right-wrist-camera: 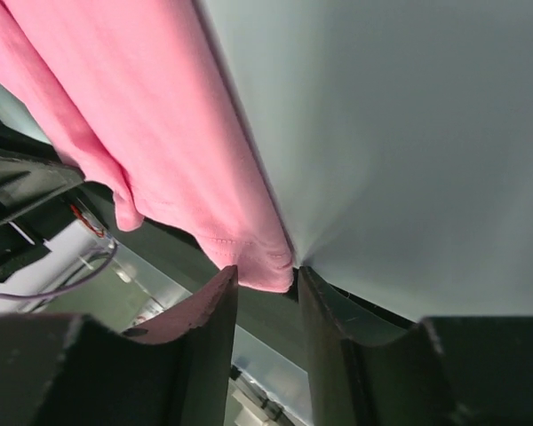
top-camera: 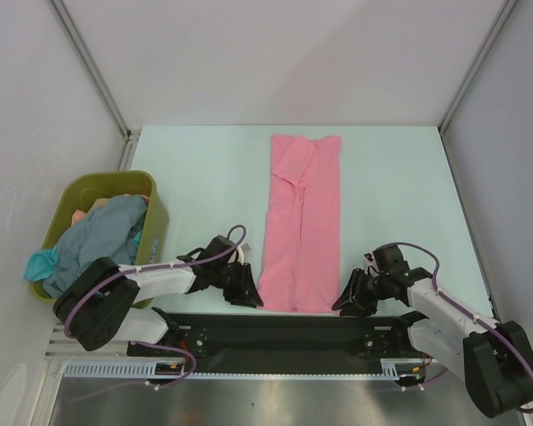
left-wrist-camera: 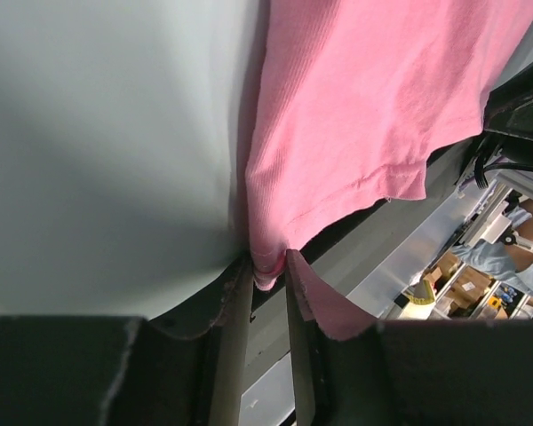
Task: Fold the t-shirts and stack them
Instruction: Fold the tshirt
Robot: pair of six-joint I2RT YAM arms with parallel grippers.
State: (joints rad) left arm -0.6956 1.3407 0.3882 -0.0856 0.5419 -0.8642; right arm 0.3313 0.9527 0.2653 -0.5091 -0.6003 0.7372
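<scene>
Down the middle of the pale worktop lies the folded bubblegum-pink cloth t-shirt, a long strip reaching the near edge. At the left edge, an olive-green plastic bin holds crumpled grey-blue and teal cloth shirts. My left claw and right claw each straddle a near hem corner; whether they grip it, I cannot tell.

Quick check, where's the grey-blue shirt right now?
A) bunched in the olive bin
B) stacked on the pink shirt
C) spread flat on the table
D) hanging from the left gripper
A: the grey-blue shirt sits crumpled inside the olive bin at the left, and only the pink shirt lies out on the table, folded into a long strip.
</scene>
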